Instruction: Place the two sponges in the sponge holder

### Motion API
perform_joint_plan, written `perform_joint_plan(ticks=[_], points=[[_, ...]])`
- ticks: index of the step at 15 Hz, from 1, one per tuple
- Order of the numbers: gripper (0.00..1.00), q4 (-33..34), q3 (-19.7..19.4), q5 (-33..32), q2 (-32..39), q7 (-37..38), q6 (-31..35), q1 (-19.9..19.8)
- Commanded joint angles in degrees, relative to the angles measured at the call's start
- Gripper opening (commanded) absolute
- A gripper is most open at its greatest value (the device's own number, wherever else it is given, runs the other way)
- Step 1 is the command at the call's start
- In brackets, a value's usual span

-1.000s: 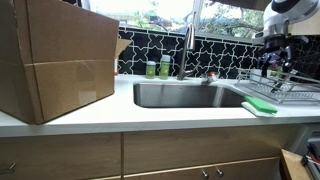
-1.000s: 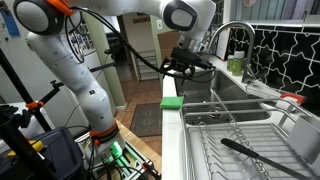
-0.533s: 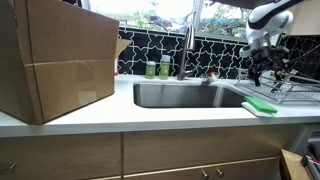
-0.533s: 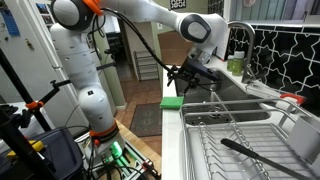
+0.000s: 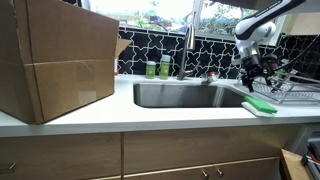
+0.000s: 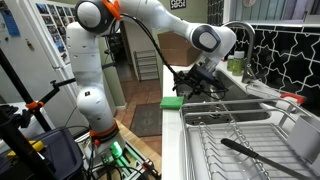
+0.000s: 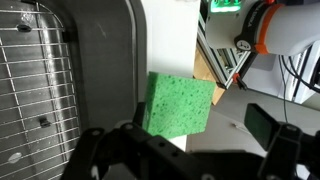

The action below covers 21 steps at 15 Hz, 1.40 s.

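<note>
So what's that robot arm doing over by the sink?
The robot's gripper hangs just above a green sponge that lies on the counter, between the sink and the counter's front edge. In the wrist view its fingers are spread open, and it is not holding the sponge. Only one sponge shows, and I can't make out a sponge holder.

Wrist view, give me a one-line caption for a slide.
Open gripper poised above a green sponge on the white counter beside the steel sink.
</note>
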Motion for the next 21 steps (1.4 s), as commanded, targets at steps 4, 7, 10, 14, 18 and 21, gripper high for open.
perform_joint_plan(ticks=[4, 7, 10, 14, 18, 21], points=[[1.0, 5.29, 4.04, 2.89, 7.5, -0.02, -3.33, -4.5], [1.0, 7.04, 5.29, 4.59, 10.23, -0.24, -6.59, -5.96], [1.0, 8.68, 6.28, 5.36, 12.6, 0.19, -8.76, -7.01], [1.0, 10.62, 7.27, 5.12, 15.12, 0.92, -10.49, -7.88], [1.0, 12.07, 8.26, 5.32, 17.02, 1.52, -12.73, -8.35], [1.0, 12.76, 8.82, 5.21, 18.21, 2.18, -14.56, -8.45]])
